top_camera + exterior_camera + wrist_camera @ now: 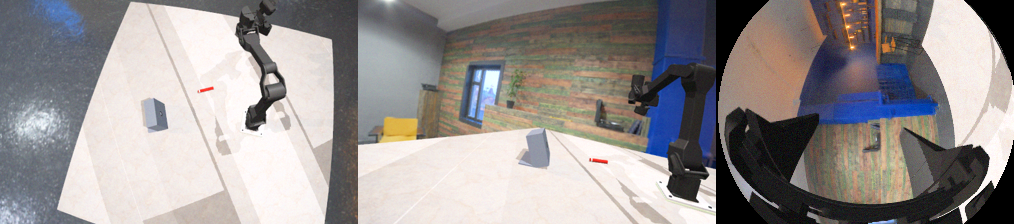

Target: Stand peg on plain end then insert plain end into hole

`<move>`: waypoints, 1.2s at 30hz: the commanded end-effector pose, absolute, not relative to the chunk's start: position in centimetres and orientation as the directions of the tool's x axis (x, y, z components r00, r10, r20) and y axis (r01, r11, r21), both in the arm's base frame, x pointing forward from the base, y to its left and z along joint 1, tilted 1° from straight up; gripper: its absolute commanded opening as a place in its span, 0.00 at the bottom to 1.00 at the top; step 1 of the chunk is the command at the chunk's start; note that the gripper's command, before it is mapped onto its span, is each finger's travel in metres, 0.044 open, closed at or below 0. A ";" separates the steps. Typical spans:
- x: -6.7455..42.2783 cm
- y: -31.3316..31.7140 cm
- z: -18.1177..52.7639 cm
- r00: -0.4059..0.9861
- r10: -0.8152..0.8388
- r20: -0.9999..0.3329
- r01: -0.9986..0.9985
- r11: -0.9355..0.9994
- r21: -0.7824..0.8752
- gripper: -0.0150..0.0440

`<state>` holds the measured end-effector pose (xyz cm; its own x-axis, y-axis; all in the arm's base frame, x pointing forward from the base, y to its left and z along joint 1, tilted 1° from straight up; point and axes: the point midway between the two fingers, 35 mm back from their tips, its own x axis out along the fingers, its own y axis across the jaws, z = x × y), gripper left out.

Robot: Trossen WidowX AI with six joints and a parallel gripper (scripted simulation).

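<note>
— Where is the peg seen?

— The red peg (pixel 206 89) is found lying flat on the pale counter (pixel 163 181), a little above the middle of the top view; its white-banded end is turned toward the left of the frame. In the exterior view it (pixel 598 160) is seen right of centre, resting on the counter (pixel 445 186) by itself, with nothing touching it.

— And the panel?

— The grey sloped panel (pixel 155 114) is placed left of centre in the top view, below and to the left of the peg and well apart from it. Its hole (pixel 160 114) is shown as a small dark spot on the face turned toward the right of the frame. In the exterior view the panel (pixel 538 147) is seen edge-on near the middle, so the hole is barely made out there.

— How is the pincer held?

— It is spread wide and nothing is gripped. In the top view the pincer (pixel 267 6) is carried at the upper right of the frame, far from the peg. In the exterior view it (pixel 635 93) is raised high above the counter at the right side. In the wrist view both dark fingers are seen apart in the lower part of the frame (only the plank wall and a blue column are framed between them).

— And the arm's base?

— It (pixel 253 119) is seated on a white plate at the right of centre in the top view.
</note>
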<state>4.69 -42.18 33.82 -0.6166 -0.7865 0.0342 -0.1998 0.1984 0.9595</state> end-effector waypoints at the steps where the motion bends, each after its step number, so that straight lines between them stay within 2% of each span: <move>1: 6.5 -42.6 33.2 -0.561 -0.828 0.009 -0.108 0.084 0.991 1.00; 18: 13.3 -42.6 29.9 -0.349 -0.930 -0.119 0.298 -0.230 0.926 1.00; 36: 20.1 -40.5 25.9 -0.131 -0.948 -0.292 0.732 -0.291 0.617 1.00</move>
